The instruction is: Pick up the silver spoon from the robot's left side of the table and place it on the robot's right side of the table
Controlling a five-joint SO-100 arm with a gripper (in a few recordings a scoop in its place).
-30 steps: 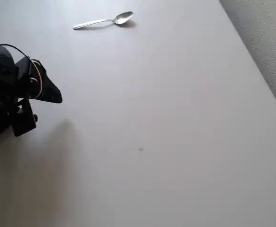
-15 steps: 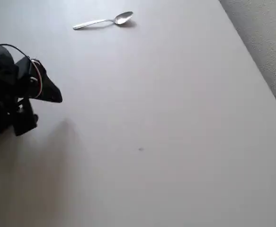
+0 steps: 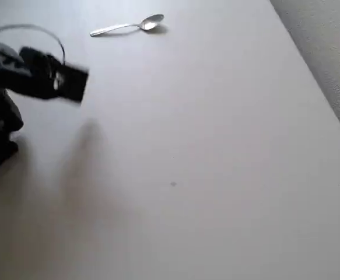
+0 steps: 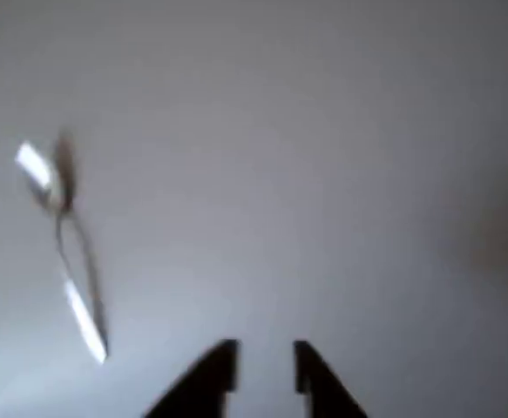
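Spoon untouched near the table's top edge, arm raised at the left.

In the overhead view the spoon [image 3: 128, 25] lies flat on the table [image 3: 216, 146], bowl to the right, well apart from the blurred black gripper [image 3: 76, 84] at the left. In the wrist view the spoon [image 4: 62, 252] shows blurred at the left, bowl away from the camera, and the gripper [image 4: 265, 366] hangs empty above bare table, its fingertips [image 4: 223, 361] a narrow gap apart.

Shiny metal silver spoon [image 3: 129, 25], matte smooth table [image 3: 216, 146], rough-textured floor [image 3: 327, 46]
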